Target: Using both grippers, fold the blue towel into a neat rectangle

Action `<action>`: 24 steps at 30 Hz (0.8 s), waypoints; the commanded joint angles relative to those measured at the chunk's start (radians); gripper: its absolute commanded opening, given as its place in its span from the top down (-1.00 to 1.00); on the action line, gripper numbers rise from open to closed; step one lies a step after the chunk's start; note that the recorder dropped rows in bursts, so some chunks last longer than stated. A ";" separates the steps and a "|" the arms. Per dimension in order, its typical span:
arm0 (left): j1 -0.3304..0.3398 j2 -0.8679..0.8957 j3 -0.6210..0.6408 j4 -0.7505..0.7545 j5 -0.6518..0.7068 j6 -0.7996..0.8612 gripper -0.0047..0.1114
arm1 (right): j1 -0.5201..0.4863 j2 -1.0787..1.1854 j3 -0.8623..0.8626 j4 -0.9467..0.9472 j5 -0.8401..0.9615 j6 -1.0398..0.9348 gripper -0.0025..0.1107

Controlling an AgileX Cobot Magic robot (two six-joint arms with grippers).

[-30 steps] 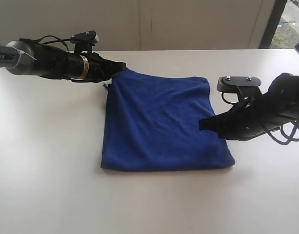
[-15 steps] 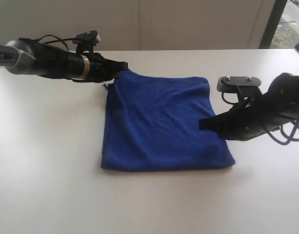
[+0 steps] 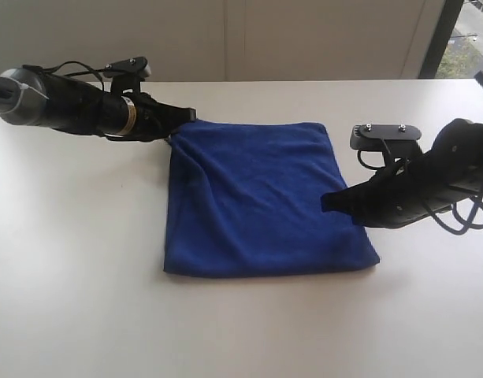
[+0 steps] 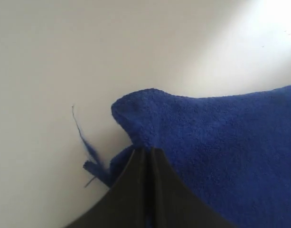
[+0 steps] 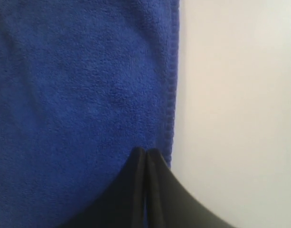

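Soft daylight — wrist views blurry

No legible text; only cut-off, unreadable lettering on the left arm's grey link (image 3: 13, 98)

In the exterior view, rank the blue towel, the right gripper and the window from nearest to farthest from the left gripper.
1. blue towel: its far left corner meets the left gripper jaws.
2. right gripper: across the towel, right side.
3. window: far right background.

Elevated exterior view across table (image 3: 68, 276); wrist views close over blue towel (image 3: 257, 197)
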 commanded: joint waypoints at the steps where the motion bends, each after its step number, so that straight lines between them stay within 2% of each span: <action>1: 0.005 0.009 0.018 0.014 0.037 -0.005 0.92 | 0.000 -0.002 -0.001 -0.009 -0.002 -0.005 0.96; 9: 0.005 0.048 0.018 0.014 0.045 -0.005 0.88 | 0.000 -0.002 -0.001 -0.009 -0.002 -0.005 0.96; 11: 0.005 0.048 0.016 0.014 0.045 -0.005 0.74 | 0.000 -0.002 -0.001 -0.009 -0.002 -0.005 0.96; 15: 0.005 0.048 0.006 0.013 0.034 -0.005 0.21 | 0.000 -0.002 -0.001 -0.009 -0.002 -0.005 0.96; 17: 0.007 0.048 -0.010 0.013 -0.004 -0.005 0.02 | 0.000 -0.002 -0.001 -0.009 -0.002 -0.005 0.96; 19: 0.011 0.041 -0.023 0.014 -0.047 -0.005 -0.05 | 0.000 -0.002 -0.001 -0.009 -0.002 -0.005 0.96; 24: 0.041 -0.030 -0.019 0.014 -0.161 -0.005 -0.04 | 0.000 -0.002 -0.001 -0.009 0.001 -0.005 0.96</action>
